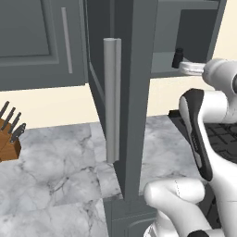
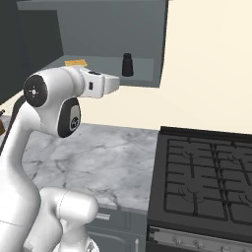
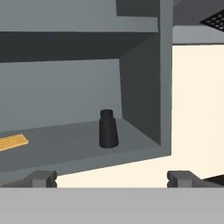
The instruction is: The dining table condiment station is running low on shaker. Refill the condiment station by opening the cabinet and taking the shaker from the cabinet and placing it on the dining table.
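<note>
1. Shaker: small, black, upright on the lower shelf of the open cabinet, near its right wall.
2. Pincer: spread wide, empty, short of the shelf edge, apart from the shaker.
3. Cabinet door: swung open, silver bar handle.
4. Marble counter below; stove beside it; knife block at left.

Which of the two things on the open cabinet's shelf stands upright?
The small black shaker, standing near the shelf's right end. The flat orange item to its left lies flat on the shelf.
</note>
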